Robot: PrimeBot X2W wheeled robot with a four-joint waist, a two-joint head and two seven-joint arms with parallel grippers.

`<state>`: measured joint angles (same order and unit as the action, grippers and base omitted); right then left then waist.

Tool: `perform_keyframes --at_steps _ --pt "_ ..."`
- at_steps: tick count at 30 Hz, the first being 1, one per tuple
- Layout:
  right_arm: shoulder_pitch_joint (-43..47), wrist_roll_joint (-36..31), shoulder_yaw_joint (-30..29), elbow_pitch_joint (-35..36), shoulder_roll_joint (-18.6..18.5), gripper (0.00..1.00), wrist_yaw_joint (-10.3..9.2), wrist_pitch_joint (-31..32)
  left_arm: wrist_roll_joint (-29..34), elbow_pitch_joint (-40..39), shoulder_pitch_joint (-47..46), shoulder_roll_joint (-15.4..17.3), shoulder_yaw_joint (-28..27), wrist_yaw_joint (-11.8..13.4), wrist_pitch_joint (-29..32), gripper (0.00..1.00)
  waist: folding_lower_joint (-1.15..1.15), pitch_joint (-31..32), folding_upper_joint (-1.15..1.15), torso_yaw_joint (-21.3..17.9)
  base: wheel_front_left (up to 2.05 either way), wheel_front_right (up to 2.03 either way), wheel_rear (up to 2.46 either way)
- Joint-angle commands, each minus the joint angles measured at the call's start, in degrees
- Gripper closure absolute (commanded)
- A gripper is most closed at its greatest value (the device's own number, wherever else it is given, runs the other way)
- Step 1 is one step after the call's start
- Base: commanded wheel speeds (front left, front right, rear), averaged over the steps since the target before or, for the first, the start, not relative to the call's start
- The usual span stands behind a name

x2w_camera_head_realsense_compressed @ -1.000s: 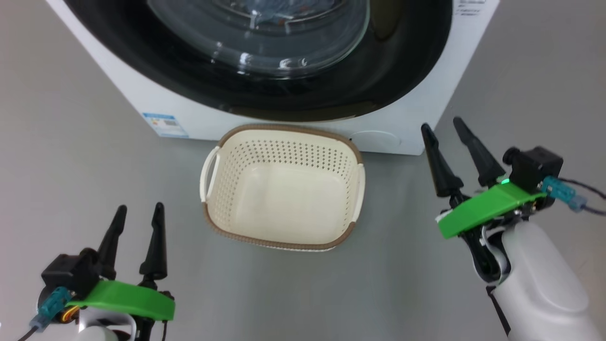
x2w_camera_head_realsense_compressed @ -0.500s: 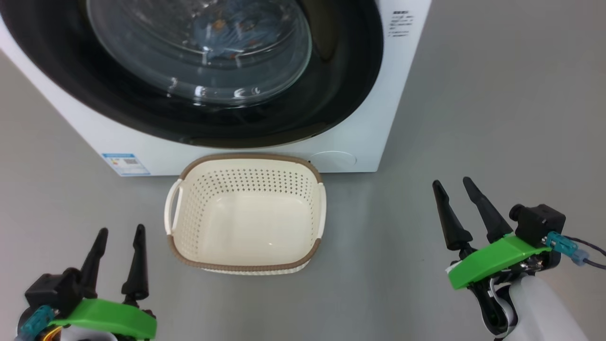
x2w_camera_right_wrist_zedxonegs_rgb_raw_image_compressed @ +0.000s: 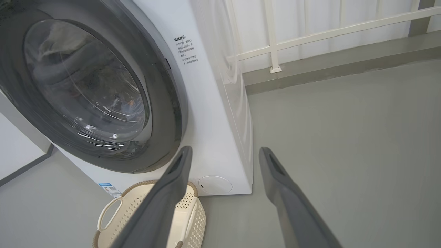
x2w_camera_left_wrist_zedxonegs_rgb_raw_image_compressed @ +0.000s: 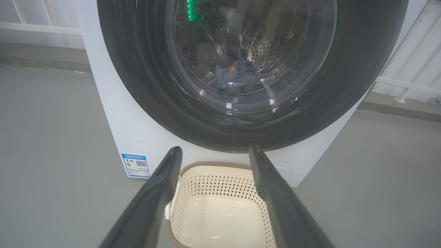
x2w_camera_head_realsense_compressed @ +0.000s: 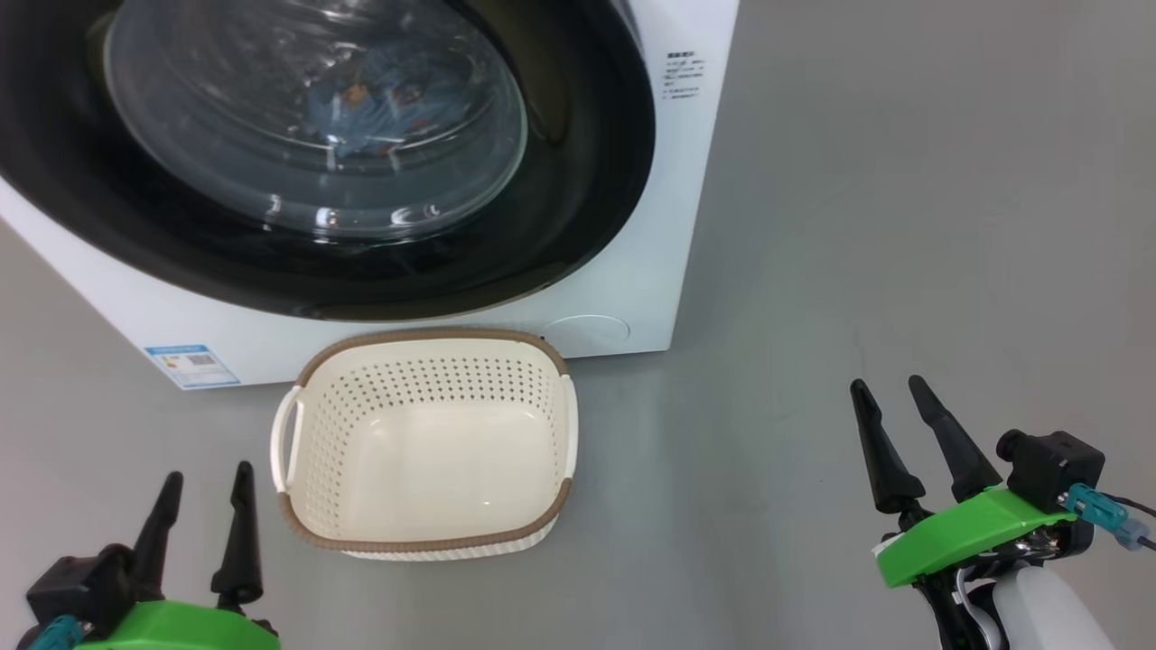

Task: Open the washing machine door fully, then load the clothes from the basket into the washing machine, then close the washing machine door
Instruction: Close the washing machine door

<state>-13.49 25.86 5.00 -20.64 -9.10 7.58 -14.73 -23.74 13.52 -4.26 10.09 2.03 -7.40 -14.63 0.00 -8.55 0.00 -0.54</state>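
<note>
The washing machine [x2w_camera_head_realsense_compressed: 673, 181] stands with its washing machine door [x2w_camera_head_realsense_compressed: 578, 181] shut, the black rim flush to the white front. Through the glass, the light-blue clothes [x2w_camera_head_realsense_compressed: 379, 99] lie inside the drum; the left wrist view shows the clothes [x2w_camera_left_wrist_zedxonegs_rgb_raw_image_compressed: 237, 77] behind the door [x2w_camera_left_wrist_zedxonegs_rgb_raw_image_compressed: 344, 86]. The cream basket [x2w_camera_head_realsense_compressed: 424, 338] sits on the floor before the machine, with nothing in it. My left gripper [x2w_camera_head_realsense_compressed: 207, 473] is open, left of the basket. Off to the right over bare floor, my right gripper [x2w_camera_head_realsense_compressed: 885, 384] is open too. In the wrist views the left gripper [x2w_camera_left_wrist_zedxonegs_rgb_raw_image_compressed: 214, 148] and right gripper [x2w_camera_right_wrist_zedxonegs_rgb_raw_image_compressed: 224, 148] hold nothing.
A blue label [x2w_camera_head_realsense_compressed: 191, 364] is stuck low on the machine's front. Grey floor [x2w_camera_head_realsense_compressed: 903, 226] spreads wide to the machine's right. A white railing [x2w_camera_right_wrist_zedxonegs_rgb_raw_image_compressed: 272, 44] on a raised kerb runs behind the machine. The basket [x2w_camera_right_wrist_zedxonegs_rgb_raw_image_compressed: 137, 186] nearly touches the machine's base.
The head camera has turned, so machine and basket sit further left and lower in the picture. Both grippers show lower down; the right one is further from the machine's corner.
</note>
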Motion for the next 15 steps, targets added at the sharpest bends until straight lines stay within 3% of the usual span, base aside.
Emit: perform_keyframes --at_steps 1,15 --pt "0.6 0.2 1.0 1.7 -0.3 0.0 -0.09 -0.3 0.2 -1.0 -0.3 1.5 -2.4 -0.1 -0.4 0.0 0.0 0.0 0.0 -0.3 0.0 0.0 0.0" --pt "1.6 -0.1 0.1 1.9 0.2 0.0 -0.09 -0.3 1.8 -1.1 0.8 0.9 -2.9 -0.1 -0.4 0.0 0.0 0.5 0.0 -0.9 0.0 0.0 0.0"
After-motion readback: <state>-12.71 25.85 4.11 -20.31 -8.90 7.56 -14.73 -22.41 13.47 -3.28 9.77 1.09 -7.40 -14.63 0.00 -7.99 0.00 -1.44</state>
